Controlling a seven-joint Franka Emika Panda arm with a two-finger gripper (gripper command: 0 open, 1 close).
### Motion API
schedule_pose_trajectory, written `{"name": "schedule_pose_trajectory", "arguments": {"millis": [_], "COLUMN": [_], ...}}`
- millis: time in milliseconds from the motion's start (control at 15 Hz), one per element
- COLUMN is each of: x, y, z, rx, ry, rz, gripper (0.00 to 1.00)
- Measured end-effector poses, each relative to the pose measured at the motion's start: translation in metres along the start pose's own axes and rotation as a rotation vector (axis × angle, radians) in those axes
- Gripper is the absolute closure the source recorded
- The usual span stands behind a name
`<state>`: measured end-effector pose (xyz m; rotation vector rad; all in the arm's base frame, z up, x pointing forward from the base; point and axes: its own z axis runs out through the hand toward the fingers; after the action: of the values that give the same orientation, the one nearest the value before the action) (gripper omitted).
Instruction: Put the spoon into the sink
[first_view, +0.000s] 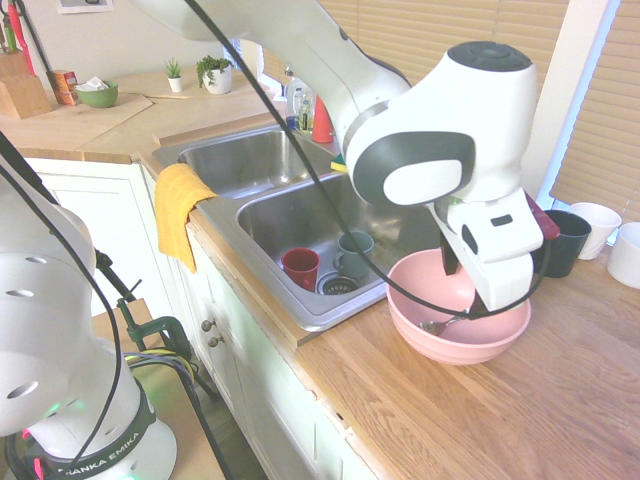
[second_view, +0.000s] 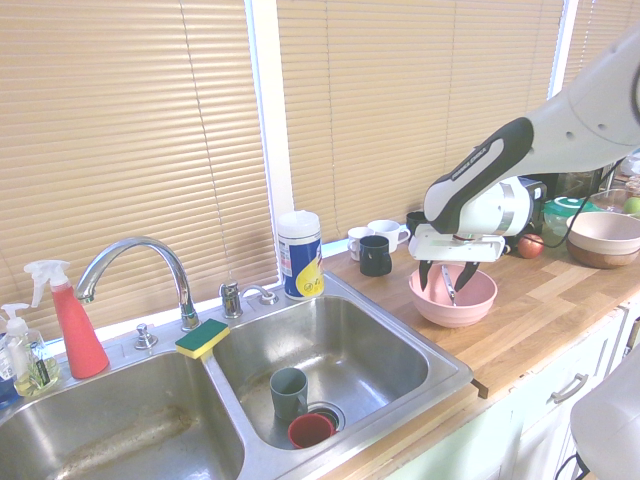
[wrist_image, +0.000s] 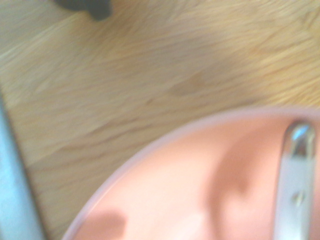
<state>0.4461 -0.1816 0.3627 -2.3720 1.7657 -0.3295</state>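
The spoon (first_view: 436, 325) lies inside a pink bowl (first_view: 420, 325) on the wooden counter, just right of the sink (first_view: 290, 215). Its metal bowl rests low and its pale handle leans up toward the rim. My gripper (second_view: 447, 283) hangs open over the pink bowl (second_view: 485, 300), with one dark finger on each side of the spoon (second_view: 450, 287) and not closed on it. The wrist view shows the spoon's handle (wrist_image: 297, 185) blurred against the pink bowl's inside (wrist_image: 200, 200). The sink (second_view: 370, 350) has two steel basins.
A red cup (first_view: 300, 267) and a grey-green mug (first_view: 354, 250) stand in the near basin by the drain. A yellow cloth (first_view: 178, 205) hangs over the sink's front edge. A dark mug (second_view: 375, 255) and white mugs (second_view: 385, 233) stand by the window, near a wipes canister (second_view: 299, 254) and the faucet (second_view: 140, 262).
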Motion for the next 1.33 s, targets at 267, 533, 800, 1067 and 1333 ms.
{"name": "schedule_pose_trajectory", "arguments": {"millis": [267,533,800,1067,1333], "x": [0.013,0.014,0.013,0.014,0.015], "y": [0.000,0.000,0.000,0.001,0.000], "z": [0.008,0.012,0.013,0.016,0.018], "rx": [0.003,-0.001,-0.002,-0.006,-0.004], "ry": [0.018,0.026,0.026,0.027,0.032], "rz": [0.020,0.026,0.025,0.026,0.025], "gripper": [1.00,1.00,1.00,1.00,1.00]}}
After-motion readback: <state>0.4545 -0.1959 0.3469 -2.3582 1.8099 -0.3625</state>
